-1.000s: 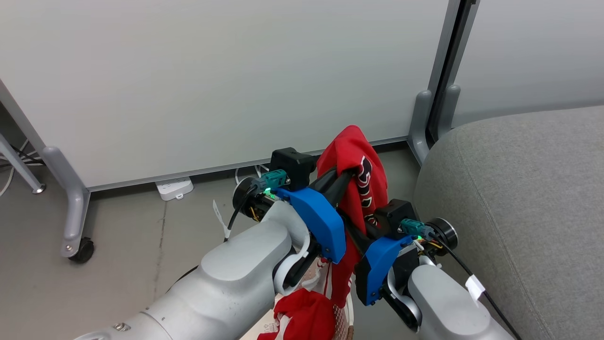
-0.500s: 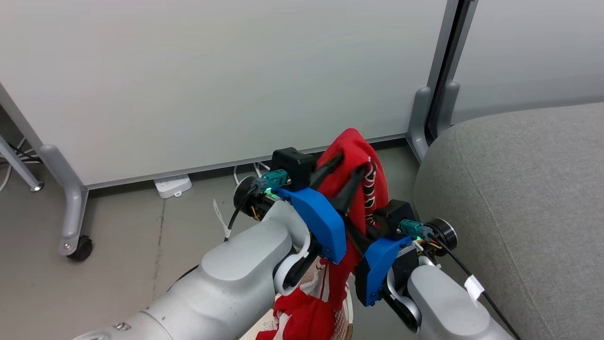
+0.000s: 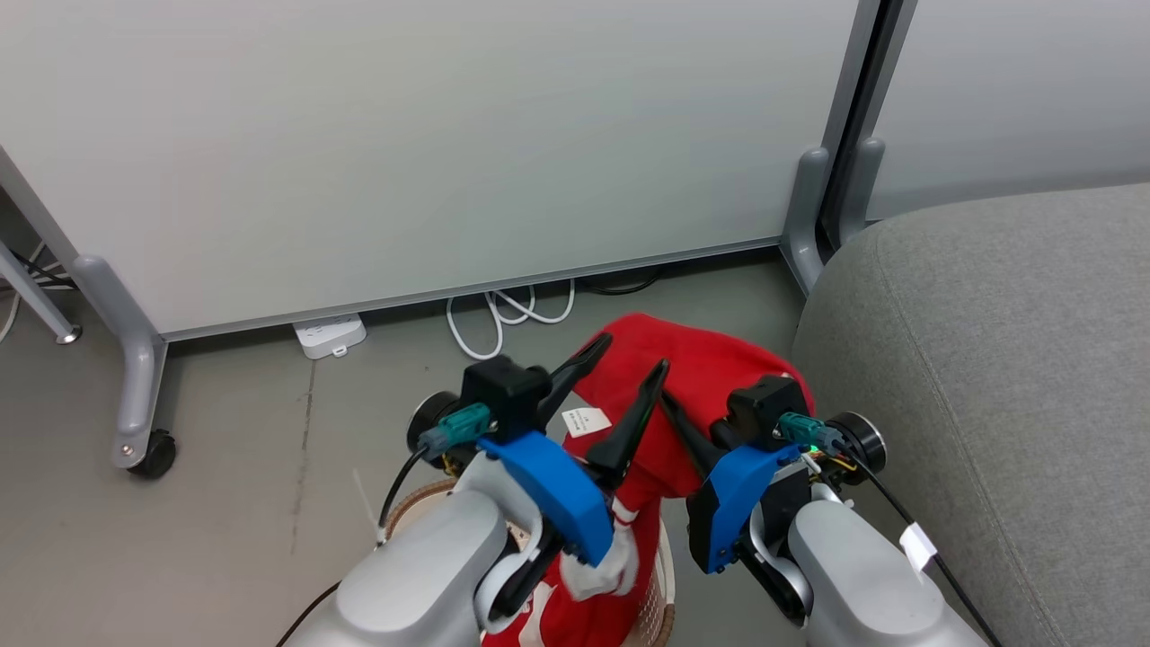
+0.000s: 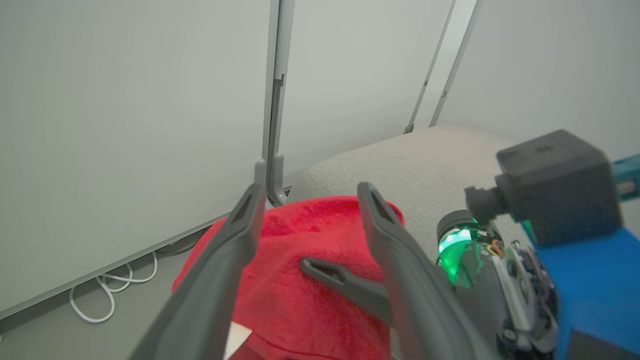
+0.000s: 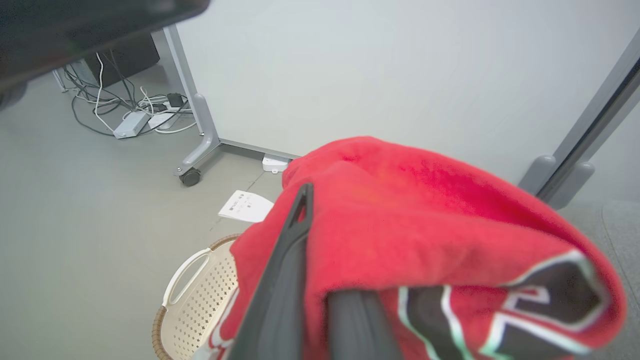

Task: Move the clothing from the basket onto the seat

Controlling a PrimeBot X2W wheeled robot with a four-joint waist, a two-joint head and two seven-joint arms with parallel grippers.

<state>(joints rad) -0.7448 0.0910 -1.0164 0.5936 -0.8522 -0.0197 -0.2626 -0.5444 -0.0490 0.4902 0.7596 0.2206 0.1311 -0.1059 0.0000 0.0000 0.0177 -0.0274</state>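
- Cream plastic basket (image 5: 194, 300) stands on the floor (image 3: 225, 467), low at the left, with red cloth trailing into it.
- The left gripper (image 3: 632, 356) has its fingers spread wide and pinches nothing; the cloth lies just beyond them.
- Red clothing (image 3: 719, 373) hangs bunched above the basket, draped over the right gripper (image 3: 680, 420), whose fingers are clamped on it.
- Grey sofa (image 3: 988, 377) sits just to the right.
- Likely step: lowering into the basket. Next, the right arm should lower the bunched clothing inside the rim, then let go.

Pale partition panels (image 3: 404, 135) on castored legs (image 3: 135, 377) stand on grey floor (image 3: 225, 521) beside white cables (image 3: 497, 316).
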